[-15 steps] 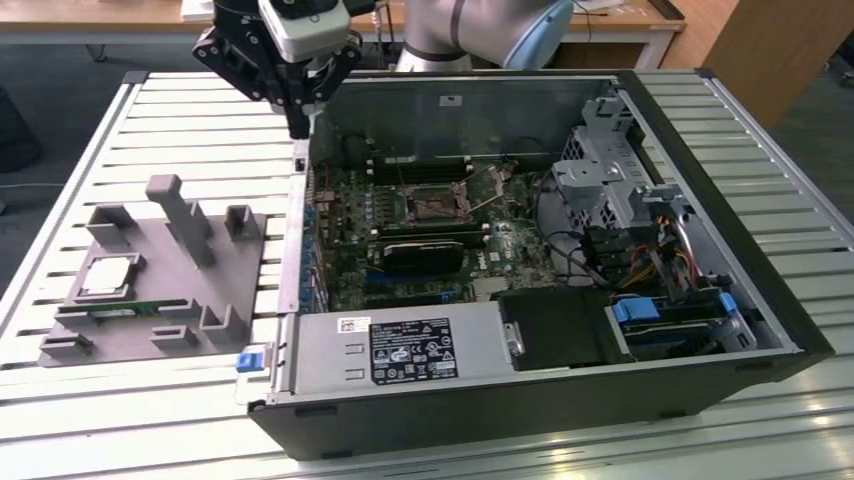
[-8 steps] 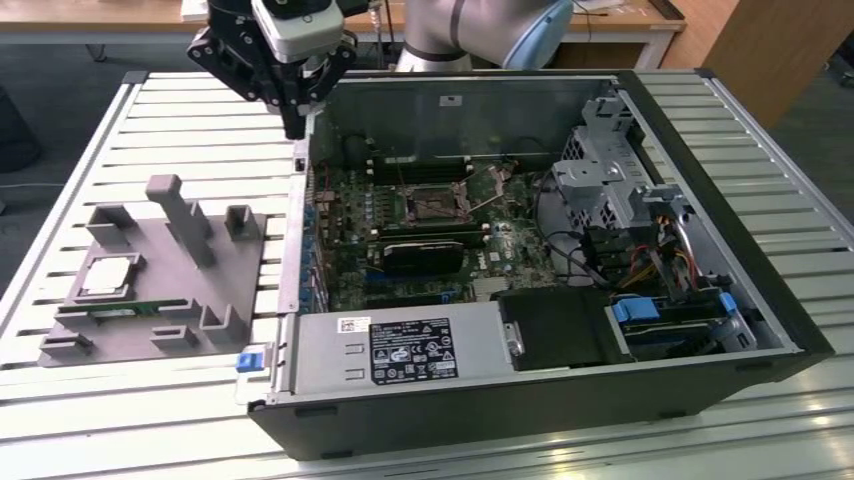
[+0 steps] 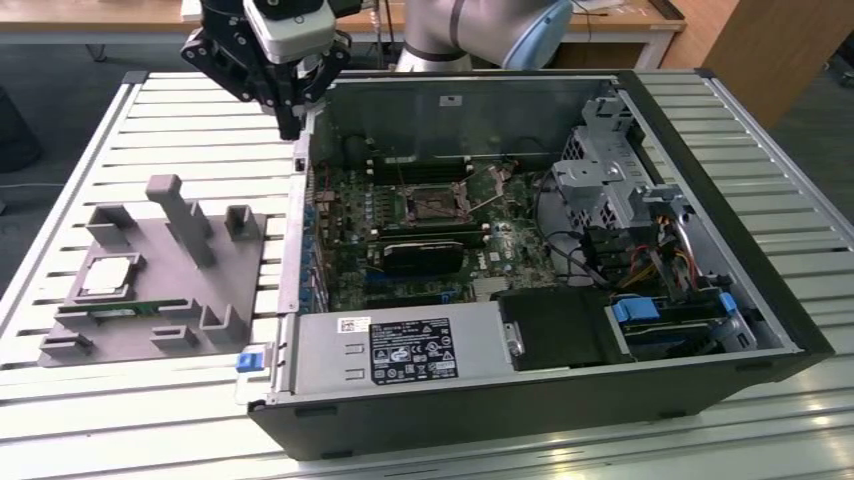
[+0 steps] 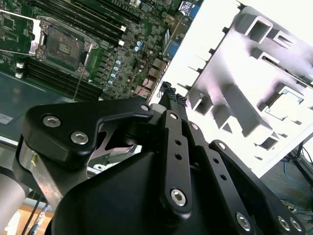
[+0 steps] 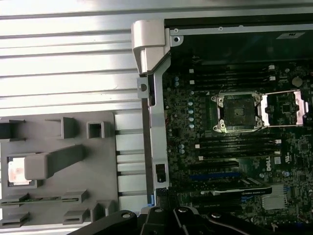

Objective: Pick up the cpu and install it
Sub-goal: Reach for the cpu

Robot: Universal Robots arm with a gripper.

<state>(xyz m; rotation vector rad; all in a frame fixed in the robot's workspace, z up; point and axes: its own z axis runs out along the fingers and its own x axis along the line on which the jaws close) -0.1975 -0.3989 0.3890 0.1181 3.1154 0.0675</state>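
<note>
cpu (image 3: pixel 110 277) on tray (image 3: pixel 180 287) (untouched), well apart from tool (image 3: pixel 290 128).

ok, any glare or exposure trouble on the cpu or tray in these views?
Second wrist view: the tray and the table beside it are blown out near white, the gripper a dark mass. First wrist view: glare washes out the cpu top. Exterior view: the cpu shines but reads fine; the case interior sits in shade.
</note>
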